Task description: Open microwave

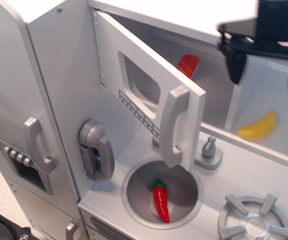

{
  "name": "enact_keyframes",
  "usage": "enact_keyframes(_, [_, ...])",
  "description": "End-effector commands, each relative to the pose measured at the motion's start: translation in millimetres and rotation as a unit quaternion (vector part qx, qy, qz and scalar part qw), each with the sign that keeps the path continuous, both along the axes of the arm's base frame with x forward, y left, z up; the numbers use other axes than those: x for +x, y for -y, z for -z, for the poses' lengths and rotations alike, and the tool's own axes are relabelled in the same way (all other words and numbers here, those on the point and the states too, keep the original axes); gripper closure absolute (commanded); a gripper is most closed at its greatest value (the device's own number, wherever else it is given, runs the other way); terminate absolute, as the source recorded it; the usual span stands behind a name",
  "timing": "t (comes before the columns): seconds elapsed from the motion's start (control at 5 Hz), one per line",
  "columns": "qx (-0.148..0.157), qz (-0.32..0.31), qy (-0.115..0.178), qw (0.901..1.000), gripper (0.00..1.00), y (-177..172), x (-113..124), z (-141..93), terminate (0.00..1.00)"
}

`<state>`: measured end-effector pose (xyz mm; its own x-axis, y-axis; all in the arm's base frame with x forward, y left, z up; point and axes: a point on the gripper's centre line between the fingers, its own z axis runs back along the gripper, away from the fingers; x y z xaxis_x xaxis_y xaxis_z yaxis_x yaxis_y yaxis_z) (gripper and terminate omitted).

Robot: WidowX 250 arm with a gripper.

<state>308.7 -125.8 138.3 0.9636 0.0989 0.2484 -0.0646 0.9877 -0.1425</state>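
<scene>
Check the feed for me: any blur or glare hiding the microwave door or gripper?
Observation.image view: microwave door sharp, evenly lit, no glare; its handle crisp. Gripper at top right is dark, slightly soft, cropped by the frame edge; fingers apart, empty.
</scene>
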Motion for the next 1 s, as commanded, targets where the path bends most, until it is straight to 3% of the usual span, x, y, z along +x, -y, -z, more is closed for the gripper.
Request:
enact_keyframes(0.0, [0.029, 0.026, -0.044, 0.9983, 0.00, -47.7, -27.1, 7.1, 0.00])
enact_keyframes(0.4, [0.025, 0.066, -0.089, 0.9935, 0.00, -96.0, -77.8, 12.4, 0.00])
enact_keyframes(0.8, [0.024, 0.087, -0.075, 0.9931, 0.00, -161.4, -105.8, -2.1, 0.00])
